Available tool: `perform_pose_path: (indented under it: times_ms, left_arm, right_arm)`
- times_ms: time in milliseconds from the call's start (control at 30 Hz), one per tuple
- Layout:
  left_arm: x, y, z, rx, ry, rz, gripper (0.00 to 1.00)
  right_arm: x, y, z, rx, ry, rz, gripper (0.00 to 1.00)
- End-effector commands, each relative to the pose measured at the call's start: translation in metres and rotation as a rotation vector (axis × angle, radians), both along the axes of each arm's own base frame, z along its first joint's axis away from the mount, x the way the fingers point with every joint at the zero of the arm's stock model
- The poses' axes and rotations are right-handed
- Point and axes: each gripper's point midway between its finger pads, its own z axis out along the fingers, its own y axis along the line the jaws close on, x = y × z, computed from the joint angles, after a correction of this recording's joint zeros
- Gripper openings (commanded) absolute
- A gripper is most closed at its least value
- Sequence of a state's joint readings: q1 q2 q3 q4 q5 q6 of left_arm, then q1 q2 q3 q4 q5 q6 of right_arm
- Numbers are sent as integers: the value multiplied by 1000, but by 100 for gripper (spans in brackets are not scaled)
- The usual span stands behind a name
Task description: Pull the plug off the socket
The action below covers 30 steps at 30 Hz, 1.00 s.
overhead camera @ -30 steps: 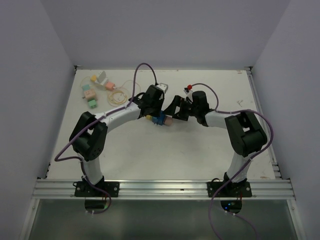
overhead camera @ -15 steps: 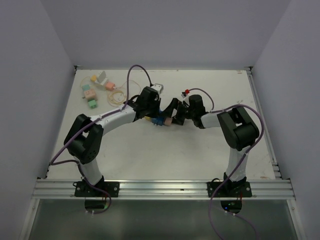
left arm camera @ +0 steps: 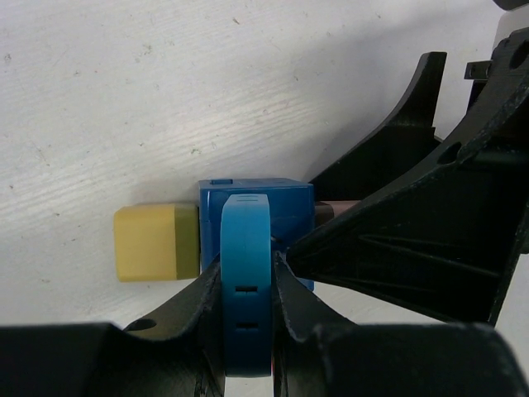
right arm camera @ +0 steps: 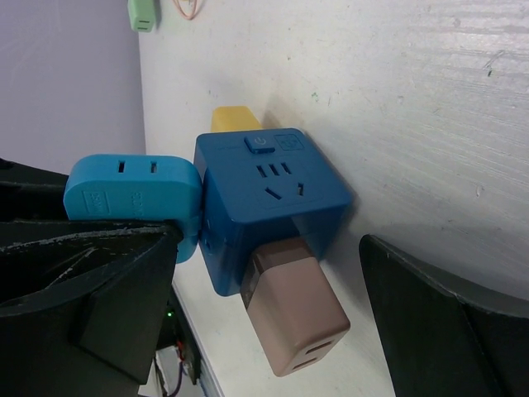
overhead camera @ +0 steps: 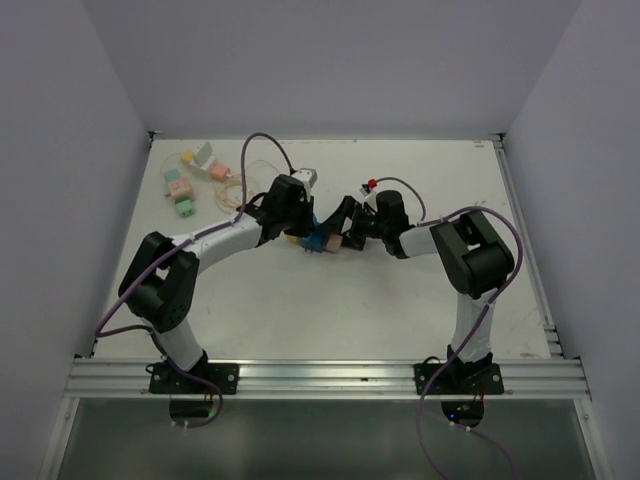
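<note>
A dark blue socket cube (overhead camera: 318, 243) lies mid-table, also in the left wrist view (left arm camera: 256, 207) and the right wrist view (right arm camera: 264, 207). Three plugs sit in it: light-blue (left arm camera: 245, 273), yellow (left arm camera: 155, 242), and brown-pink (right arm camera: 297, 318). My left gripper (left arm camera: 245, 285) is shut on the light-blue plug (right arm camera: 132, 194), on top of the cube. My right gripper (right arm camera: 273, 256) is open. Its fingers (right arm camera: 446, 322) straddle the brown-pink plug without touching it. In the top view it is just right of the cube (overhead camera: 345, 228).
Several pastel adapters (overhead camera: 180, 190), a white adapter (overhead camera: 205, 153) and a coiled thin cable (overhead camera: 235, 193) lie at the back left. A green adapter (right arm camera: 142, 12) shows at the top of the right wrist view. White walls enclose the table on three sides.
Both arms have swung their elbows leftward and the right one has drawn in on the cube. The right gripper has moved closer around the brown-pink plug. The cube has stayed where it was.
</note>
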<state>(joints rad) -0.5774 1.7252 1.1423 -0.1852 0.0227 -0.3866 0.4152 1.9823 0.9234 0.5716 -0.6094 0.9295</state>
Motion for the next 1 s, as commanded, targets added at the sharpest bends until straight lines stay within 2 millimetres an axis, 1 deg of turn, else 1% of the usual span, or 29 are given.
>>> perform_pose_path:
  times_ms: [0,133,233,467,667,733,800,867,900,933,967]
  left_arm:
    - [6,2,23,-67,-43,21,0]
    - [6,3,25,-81,-47,23,0]
    - [4,-1,27,-108,-47,8,0]
    - [3,-7,46,-182,-73,3,0]
    - [4,0,54,-256,-73,28,0]
    - [4,6,54,-262,-74,42,0]
    - [4,8,53,-261,-73,45,0]
    - [2,7,51,-266,-61,42,0]
    - [2,6,50,-267,-57,41,0]
    - [5,4,53,-284,-78,40,0]
    - [5,3,53,-293,-75,38,0]
  right_arm:
    - [-4,5,-7,8,10,19,97]
    - [-5,6,-9,5,13,22,93]
    - [-7,10,-9,18,12,31,90]
    - [-9,13,-7,37,0,41,88]
    - [-11,13,-9,45,10,42,88]
    - [-12,12,-12,42,14,39,88]
    - [-13,12,-11,46,14,39,87]
    - [-13,13,-9,56,11,44,85]
    - [-13,13,-8,61,10,46,82]
    - [-14,14,-6,68,10,51,80]
    - [-13,15,-3,78,-1,54,78]
